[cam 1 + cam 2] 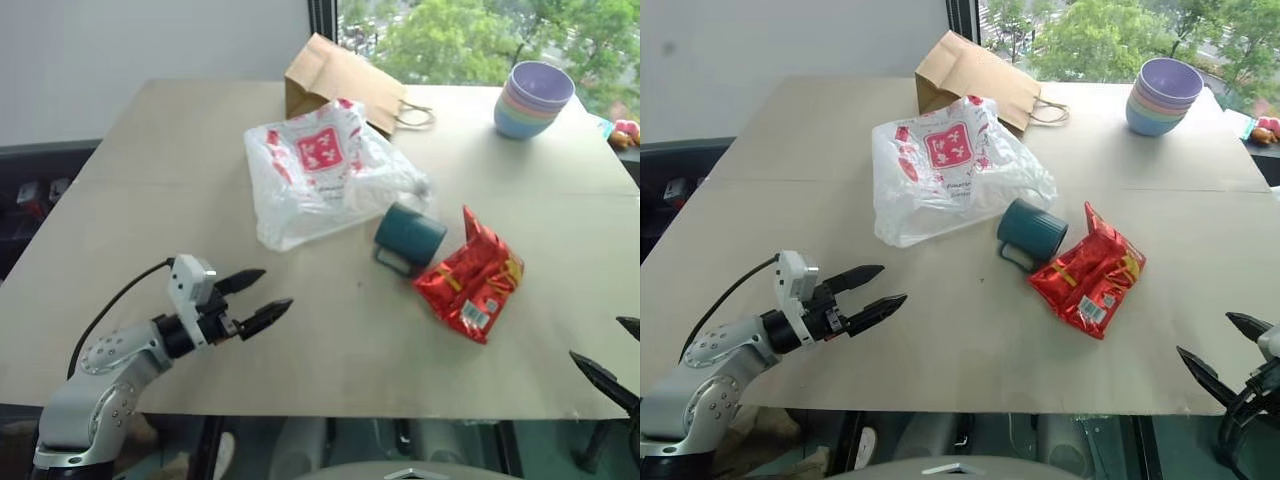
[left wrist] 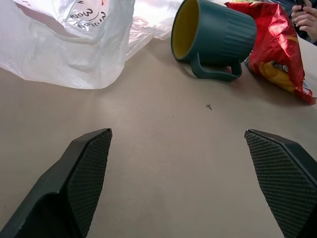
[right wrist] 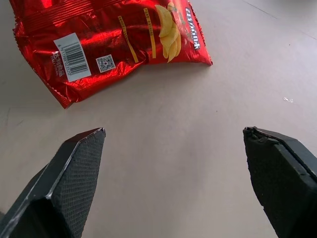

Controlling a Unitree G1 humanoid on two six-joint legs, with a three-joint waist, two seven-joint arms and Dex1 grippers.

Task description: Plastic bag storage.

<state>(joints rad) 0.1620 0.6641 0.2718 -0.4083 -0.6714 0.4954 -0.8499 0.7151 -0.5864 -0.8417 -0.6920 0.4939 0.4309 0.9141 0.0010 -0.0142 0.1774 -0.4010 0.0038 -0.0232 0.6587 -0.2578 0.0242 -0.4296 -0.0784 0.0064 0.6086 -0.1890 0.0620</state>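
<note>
The plastic bag (image 1: pixel 318 172), translucent white with red printed squares, lies crumpled on the table's middle, just in front of a brown paper bag (image 1: pixel 340 82); its edge also appears in the left wrist view (image 2: pixel 69 44). My left gripper (image 1: pixel 256 300) hovers open over the near left of the table, pointing toward the bag with bare tabletop between them. My right gripper (image 1: pixel 1225 350) stands open at the near right edge, empty. Its wide-apart fingers (image 3: pixel 74 183) frame bare tabletop.
A teal mug (image 1: pixel 408 238) lies on its side right of the plastic bag, touching a red snack packet (image 1: pixel 470 280). Stacked pastel bowls (image 1: pixel 534 98) stand at the far right. A person's hand (image 2: pixel 307 17) is beyond the packet. The table's (image 1: pixel 150 220) near edge runs under both arms.
</note>
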